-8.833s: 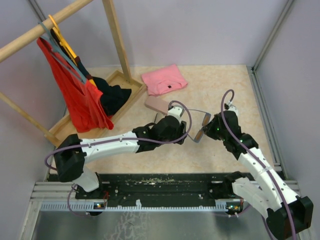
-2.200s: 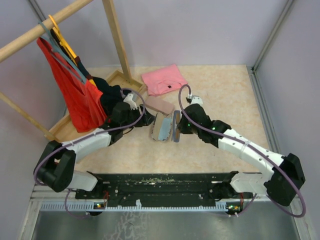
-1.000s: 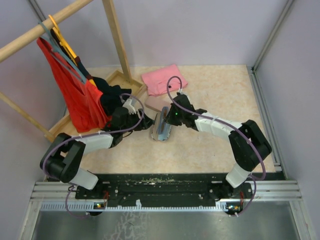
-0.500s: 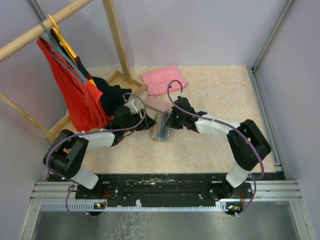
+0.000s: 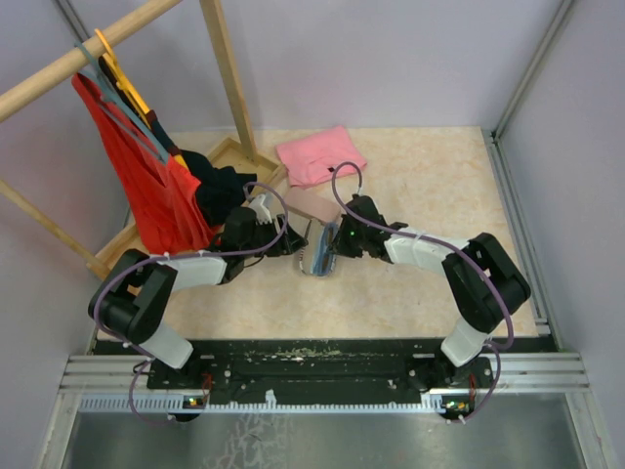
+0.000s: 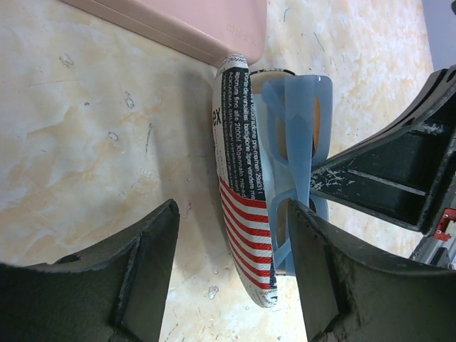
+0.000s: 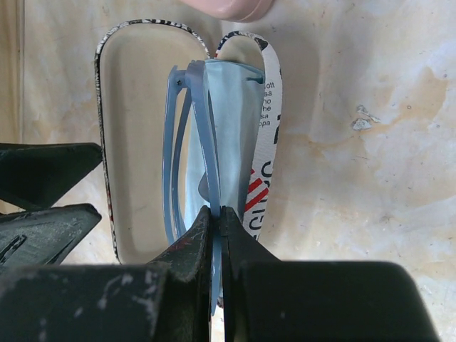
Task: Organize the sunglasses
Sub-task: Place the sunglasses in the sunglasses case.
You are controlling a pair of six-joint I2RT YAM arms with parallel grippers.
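right pincer [image 7: 217,216] pinches grey-blue sunglasses [image 7: 201,107] in flag-patterned case [image 7: 135,100].

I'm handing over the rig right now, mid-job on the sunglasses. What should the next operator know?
Right pincer: shut on the blue-framed sunglasses, holding them on edge between the halves of the open flag-patterned case.
Left pincer: open, beside that case's left long side, not squeezing it.
Pink case: just beyond it.
Done: glasses at the case.
Left: seat them, release, close the case. No second pair in view.
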